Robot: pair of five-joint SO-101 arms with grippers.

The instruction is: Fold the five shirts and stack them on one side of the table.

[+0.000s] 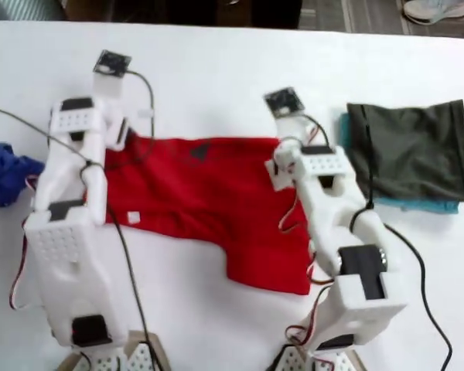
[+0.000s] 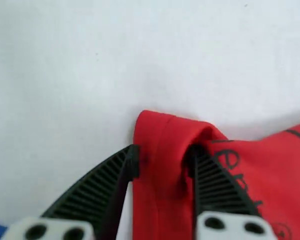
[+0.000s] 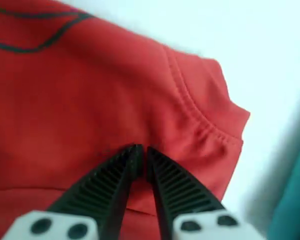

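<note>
gripping the red shirt [image 1: 201,193] along its far edge: left gripper [image 2: 162,156] open around a bunched corner fold, right gripper [image 3: 140,152] pinched tight near the hemmed corner. shirt lies mid-table [image 1: 216,69] between arms. dark green shirt [image 1: 417,151] on teal shirt [image 1: 417,205] just right, blue shirt [image 1: 4,170] at left edge.
</note>
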